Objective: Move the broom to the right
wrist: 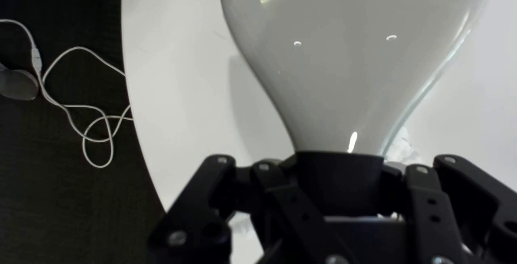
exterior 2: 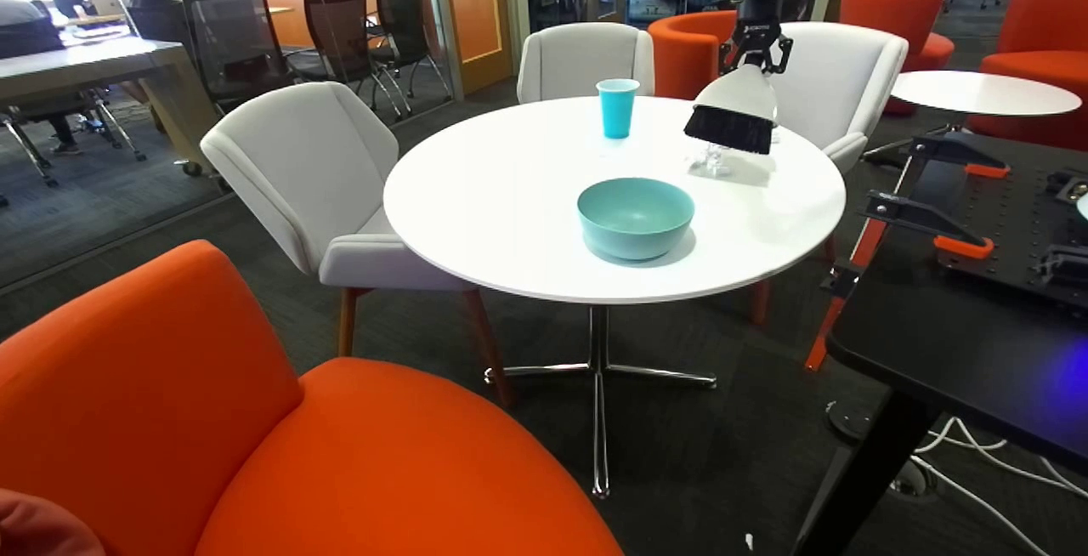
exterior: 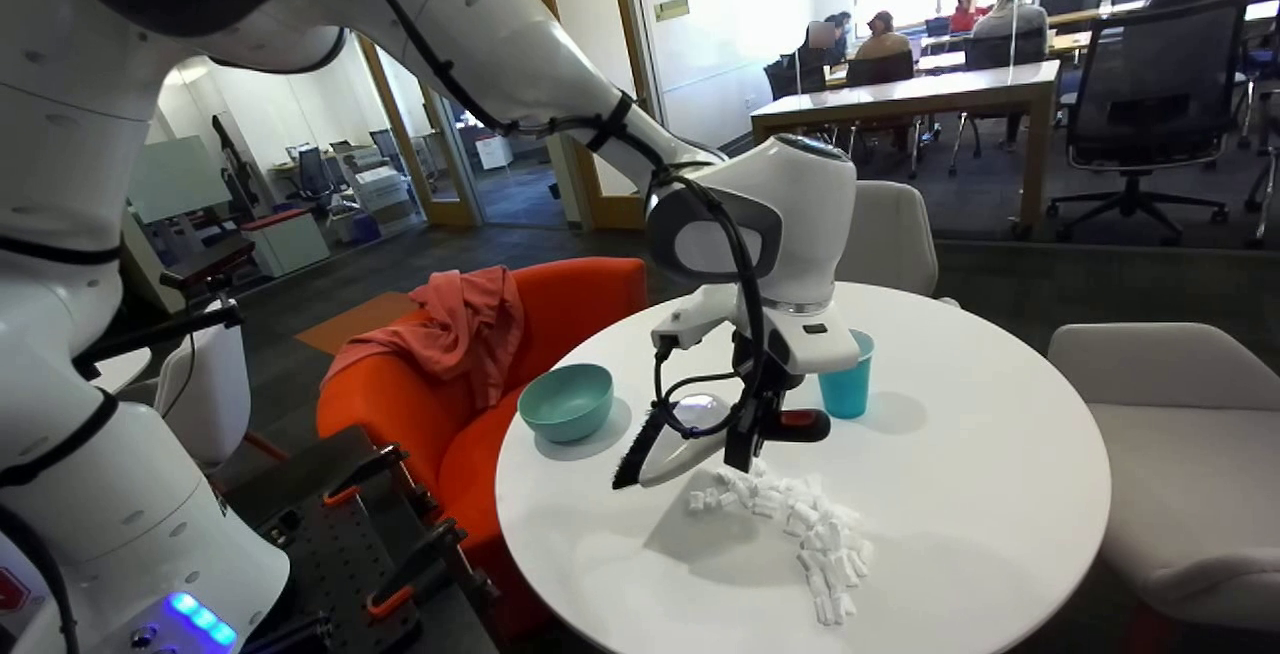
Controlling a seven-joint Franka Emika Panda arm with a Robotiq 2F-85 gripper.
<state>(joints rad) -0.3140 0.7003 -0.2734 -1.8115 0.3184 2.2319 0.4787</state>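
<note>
The broom is a hand brush with a whitish head, black bristles and a black handle with a red accent. Its head shows in both exterior views and fills the upper wrist view. My gripper is shut on the black handle near the head; the wrist view shows a finger on each side of it. The broom is held above the white table, head tilted down, with a shadow below it. The handle end sticks out past the gripper in an exterior view.
White crumpled scraps lie in a curved pile on the table under and beside the broom. A teal bowl and a blue cup stand on the table. Chairs surround it.
</note>
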